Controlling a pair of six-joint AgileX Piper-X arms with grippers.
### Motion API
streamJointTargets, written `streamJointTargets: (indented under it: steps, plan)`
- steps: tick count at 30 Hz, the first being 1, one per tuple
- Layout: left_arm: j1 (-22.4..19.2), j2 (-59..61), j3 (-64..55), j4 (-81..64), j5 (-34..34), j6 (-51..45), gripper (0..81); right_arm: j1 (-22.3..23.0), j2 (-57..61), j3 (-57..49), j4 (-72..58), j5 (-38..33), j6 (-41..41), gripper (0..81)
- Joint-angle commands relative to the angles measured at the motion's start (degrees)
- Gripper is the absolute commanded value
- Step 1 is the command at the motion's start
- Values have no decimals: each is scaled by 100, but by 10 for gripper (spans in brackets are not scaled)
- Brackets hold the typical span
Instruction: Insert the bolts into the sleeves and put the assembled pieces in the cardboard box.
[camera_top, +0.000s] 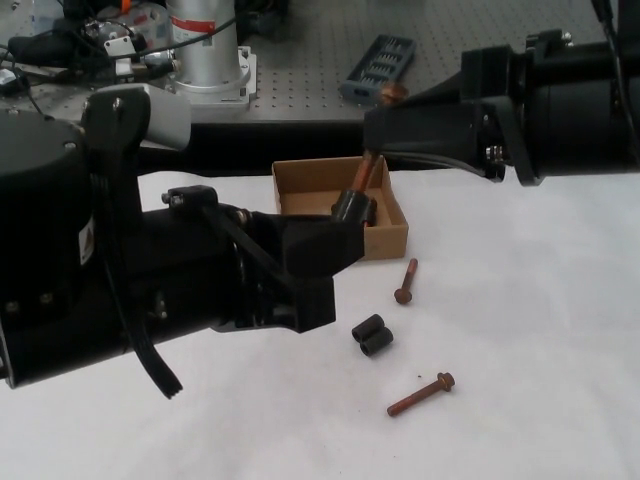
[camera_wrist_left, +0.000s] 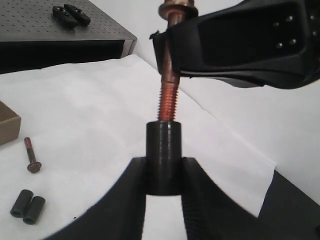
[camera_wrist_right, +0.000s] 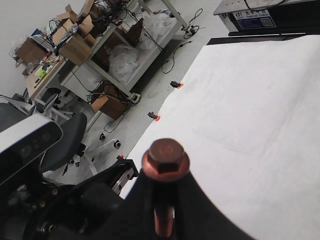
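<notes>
My left gripper (camera_wrist_left: 164, 172) is shut on a black sleeve (camera_wrist_left: 163, 156), holding it upright above the cardboard box (camera_top: 300, 182). My right gripper (camera_wrist_left: 175, 50) is shut on a copper bolt (camera_wrist_left: 169, 85), head up, whose threaded tip sits in the sleeve's top opening. From the high view the bolt (camera_top: 366, 170) slants down into the sleeve (camera_top: 352, 207) over the box's front right part. The bolt's hex head (camera_wrist_right: 165, 159) sits just above my right fingers. Two black sleeves (camera_top: 371, 335) and two loose bolts (camera_top: 405, 281) (camera_top: 421, 393) lie on the white sheet.
The white sheet (camera_top: 530, 340) covers the bench in front of the box. Behind it lie a perforated metal table, a silver cylinder base (camera_top: 207, 45), cables and a blue-grey rack (camera_top: 379, 64). Two black parts (camera_wrist_left: 71, 14) rest on that table.
</notes>
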Motion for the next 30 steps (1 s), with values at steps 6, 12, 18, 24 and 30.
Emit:
streamJointTargets:
  steps: [6, 12, 18, 24, 30]
  plan:
    - [33, -56, -56, -336, -347, -14, 6, 24, -102, -8, 83, -470, -26, 29]
    - [33, -56, -56, -468, -347, 86, 6, 24, -102, -8, 83, -692, -26, 29]
    - [33, -56, -56, -467, -347, 451, 6, 24, -102, -8, 83, -1005, -26, 29]
    - [33, -56, -56, -467, -347, 540, 6, 24, -88, -8, 83, -1225, -26, 29]
    - [33, -56, -56, -467, -347, 540, 6, 24, -88, -8, 38, -1128, -26, 29]
